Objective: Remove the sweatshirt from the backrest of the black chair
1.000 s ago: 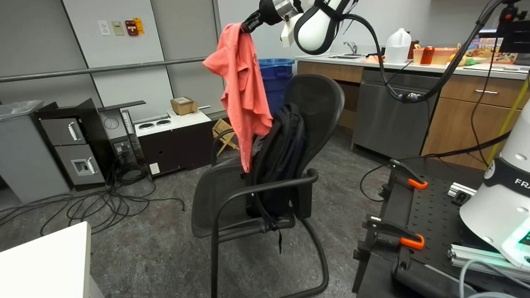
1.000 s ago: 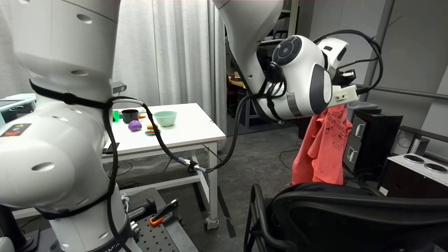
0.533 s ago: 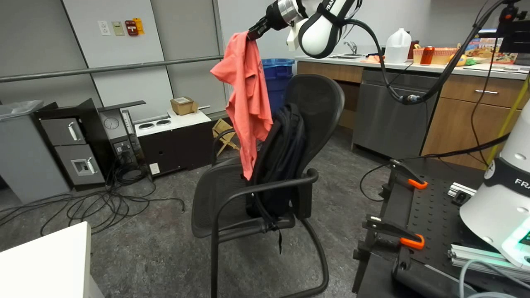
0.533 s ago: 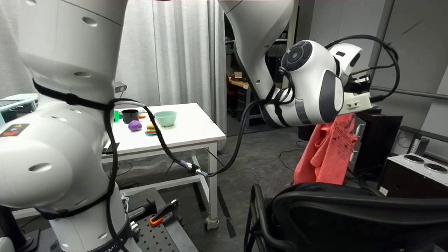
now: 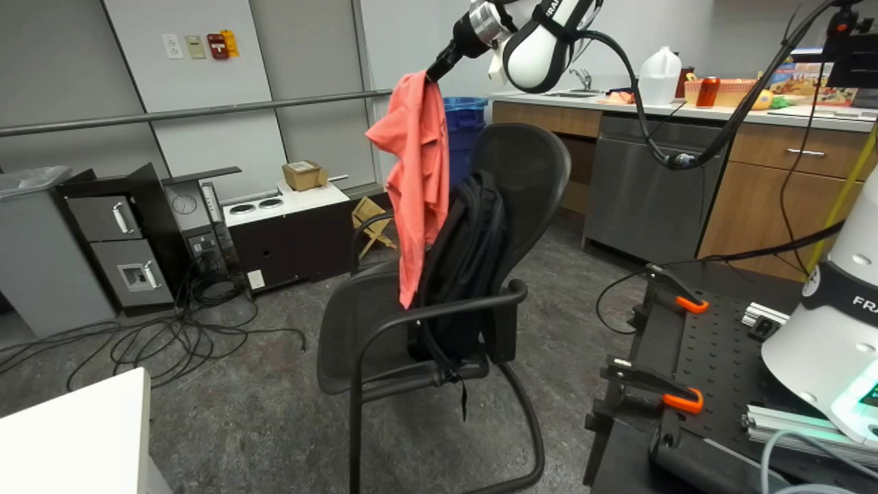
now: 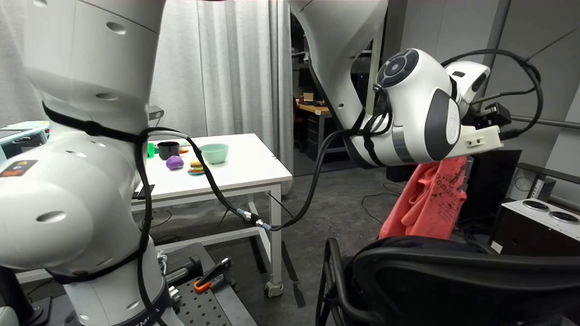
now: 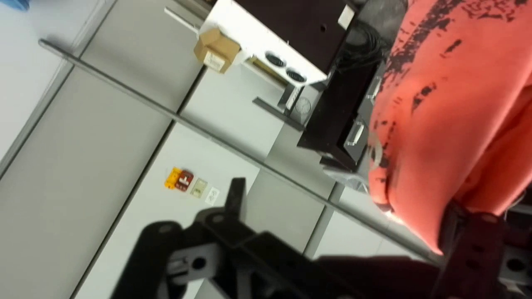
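Sweatshirt of coral-red printed fabric (image 5: 417, 158) hangs below the wide-apart black fingers (image 7: 224, 228), against one; likely light, soft: pinch its gathered top between them.

A: Robotics lab, surely! There's the white Franka arm (image 6: 77, 199), mounted on a perforated black bench (image 5: 720, 357) with orange-tipped clamps (image 5: 645, 377) at its edge.

B: Hold on, look across in an exterior view: countertop (image 5: 720, 118), sink faucet (image 5: 586, 78), stainless-steel dishwasher (image 5: 651, 192), wood-fronted drawer (image 5: 761, 147). That's a kitchen!

A: A kitchenette sharing the room, I'd say. Look at those cables (image 5: 199, 298) sprawling over the floor (image 5: 274, 418)!

B: And an office chair (image 5: 525, 171) right out there. Office?

A: Lab again! Over in an exterior view, a white worktable (image 6: 253, 165) on a caster (image 6: 273, 289) carries a mint-green bowl (image 6: 214, 154) and a toy burger (image 6: 195, 168), a long grey curtain (image 6: 240, 68) behind.

B: And that red fire-alarm pull station (image 5: 218, 46) on the wall (image 5: 206, 86) says institution.
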Robot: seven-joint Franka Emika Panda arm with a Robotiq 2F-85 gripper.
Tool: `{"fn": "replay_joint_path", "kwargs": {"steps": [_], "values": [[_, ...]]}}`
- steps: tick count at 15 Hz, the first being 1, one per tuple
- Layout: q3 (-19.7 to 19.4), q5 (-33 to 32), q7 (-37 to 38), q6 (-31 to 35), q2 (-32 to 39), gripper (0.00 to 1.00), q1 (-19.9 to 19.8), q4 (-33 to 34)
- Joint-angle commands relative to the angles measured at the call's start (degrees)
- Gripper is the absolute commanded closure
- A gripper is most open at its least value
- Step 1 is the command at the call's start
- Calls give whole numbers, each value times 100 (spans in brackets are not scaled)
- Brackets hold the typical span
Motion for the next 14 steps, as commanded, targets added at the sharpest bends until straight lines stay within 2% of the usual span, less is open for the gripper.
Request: {"fn": "replay_joint_path", "kwargs": {"steps": [1, 2, 4, 7, 9, 10, 11, 14], "values": [[274, -349, 462, -1470, -409, 0, -180, -153], [452, -385, 582, -1898, -470, 0, -260, -182], [1064, -168, 606, -2742, -555, 0, -588, -234], [1939, 993, -22, -4019, -608, 0, -1054, -152], [2174, 1709, -357, -4837, -660, 0, -1197, 104], [2185, 1930, -435, -5220, -726, 0, -1213, 209], [1383, 2486, -742, -5550, -833, 0, -429, 319], [828, 2901, -938, -6589, -983, 0, -40, 833]]}}
